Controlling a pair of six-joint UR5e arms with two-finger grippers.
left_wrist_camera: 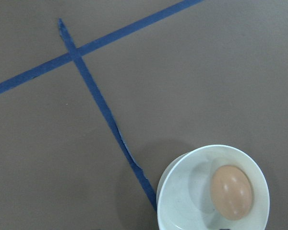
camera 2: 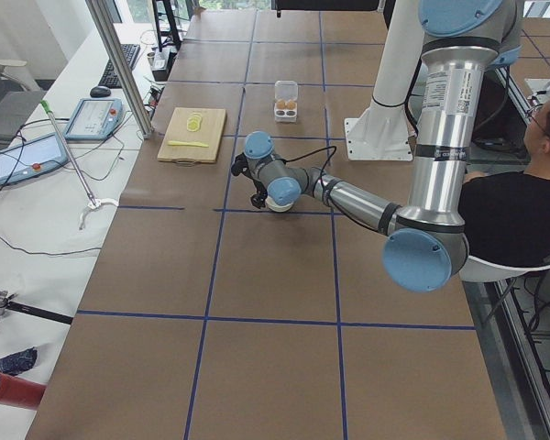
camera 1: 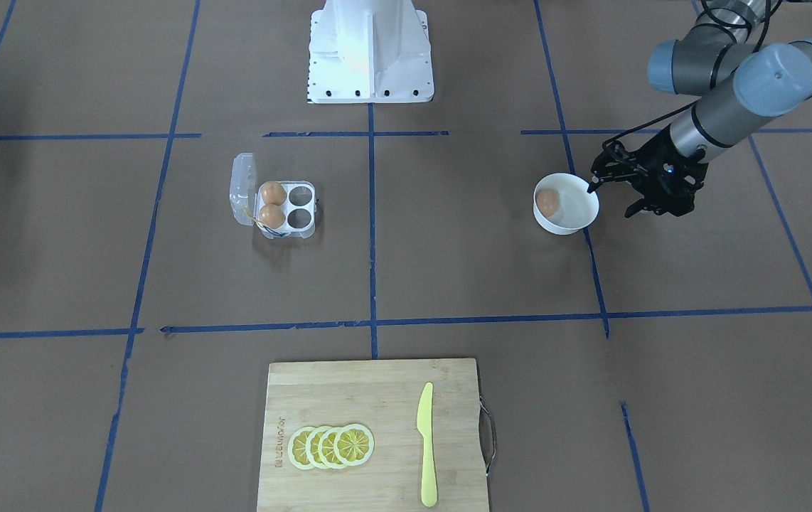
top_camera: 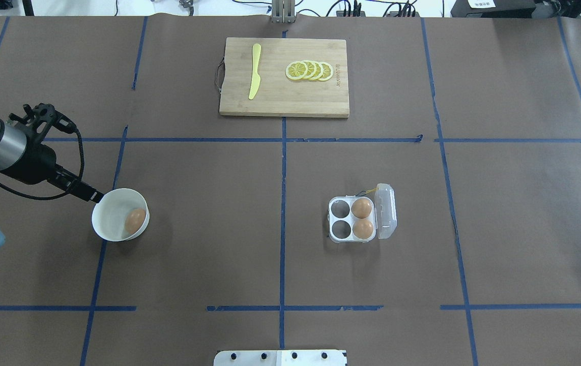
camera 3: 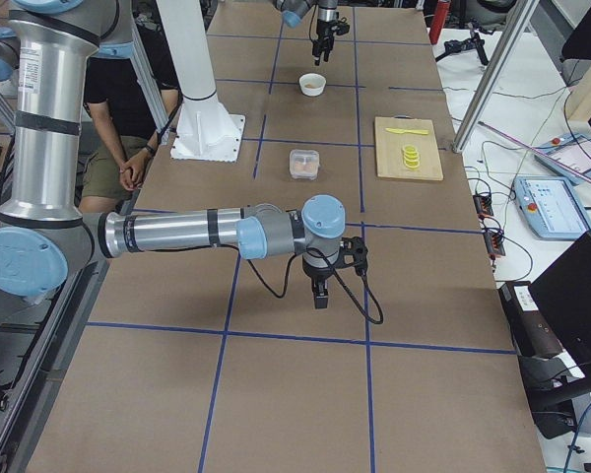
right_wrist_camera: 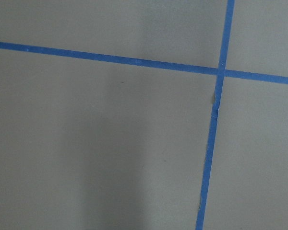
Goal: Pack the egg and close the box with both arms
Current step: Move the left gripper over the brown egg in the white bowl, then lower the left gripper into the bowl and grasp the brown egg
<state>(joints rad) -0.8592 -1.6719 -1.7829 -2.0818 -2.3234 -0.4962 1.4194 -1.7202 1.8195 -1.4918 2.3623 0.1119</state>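
One light-brown egg (camera 1: 547, 201) lies in a white bowl (camera 1: 586, 213); it also shows in the overhead view (top_camera: 135, 220) and the left wrist view (left_wrist_camera: 231, 191). The clear box (camera 1: 306, 229) stands open with its lid (camera 1: 244, 188) upright. It holds two eggs (camera 1: 273, 192) on the lid side, and two cells (camera 1: 299, 193) are empty. My left gripper (camera 1: 611, 199) looks open and empty. It hovers at the bowl's rim, one fingertip (top_camera: 93, 194) over the edge. My right gripper (camera 3: 320, 294) hangs low over bare table, far from the box. I cannot tell if it is open or shut.
A wooden cutting board (camera 1: 370, 398) with lemon slices (camera 1: 331, 446) and a yellow knife (camera 1: 426, 444) lies at the table edge across from the robot. The white pedestal (camera 1: 370, 50) stands at the robot's side. A person (camera 2: 522, 183) sits beside the base.
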